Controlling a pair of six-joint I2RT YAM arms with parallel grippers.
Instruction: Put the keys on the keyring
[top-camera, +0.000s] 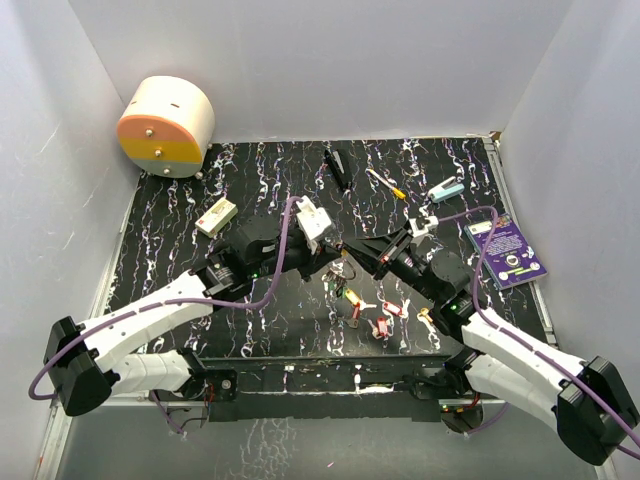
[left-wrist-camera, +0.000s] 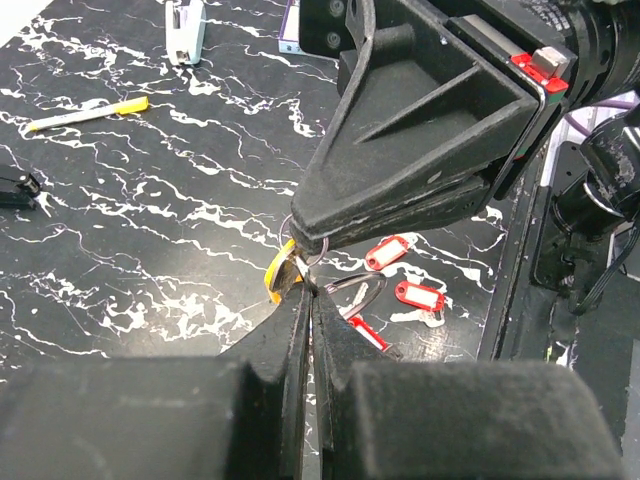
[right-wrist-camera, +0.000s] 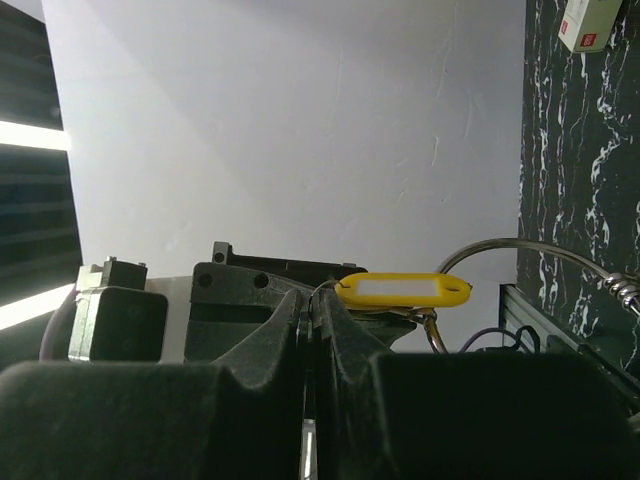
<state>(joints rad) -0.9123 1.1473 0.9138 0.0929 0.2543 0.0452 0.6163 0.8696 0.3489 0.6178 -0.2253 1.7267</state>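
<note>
Near the middle of the overhead view, two black robot grippers meet tip to tip well above the table. In the left wrist view, the right gripper reaches down from the upper right. Its jaws are clenched on the yellow-tagged key's small ring. The left gripper rises from the bottom edge, its jaws pressed together on what appears to be the thin round silver wire keyring. Both task items are therefore held in the air at the centre of the frame.

To do this step well, the left gripper probably needs to hold the ring steady. The right would then feed the key's hole along the wire's split with small, slow turns. The thin wire looks likely to twist or slip if it is pulled sideways.

Several red-headed keys lie loose at the lower right of the left wrist view, near the grippers.

The surface is a black tabletop veined with white, enclosed by white walls. A round cream-and-orange container sits at the upper left of the overhead view. A purple card lies at the right edge, and a yellow-handled screwdriver lies above centre.
</note>
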